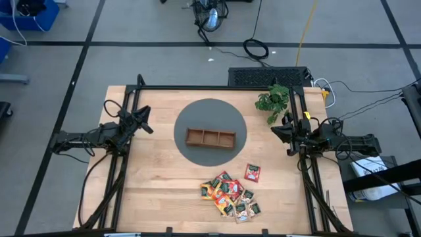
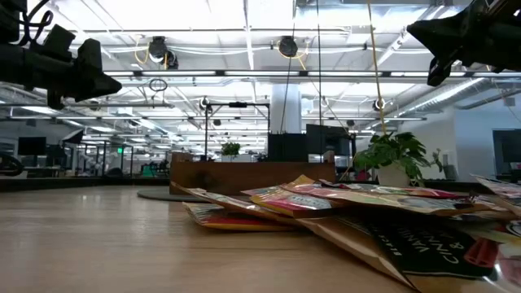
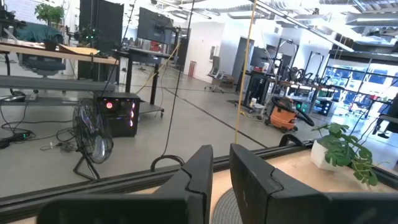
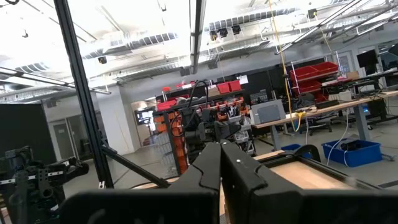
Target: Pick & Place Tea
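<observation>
The tea is a heap of several red, orange-yellow and dark green sachets [image 1: 231, 192] lying flat on the wooden table near its front edge, with one red sachet [image 1: 252, 172] apart just beyond the heap. In the low view the heap [image 2: 342, 203] fills the right of the foreground. The brown three-compartment tray [image 1: 210, 137] rests on a grey round mat [image 1: 210, 112] at mid-table. My left gripper [image 1: 146, 122] hovers at the table's left edge, its fingers [image 3: 222, 155] a narrow gap apart with nothing between them. My right gripper [image 1: 281, 128] hovers at the right edge, its fingers [image 4: 221, 149] shut and empty.
A small potted plant [image 1: 273, 100] stands at the far right of the table. Black frame rails [image 1: 217, 87] run along the table's far, left and right sides. Bare wood lies between the tray and the sachets and across the near left.
</observation>
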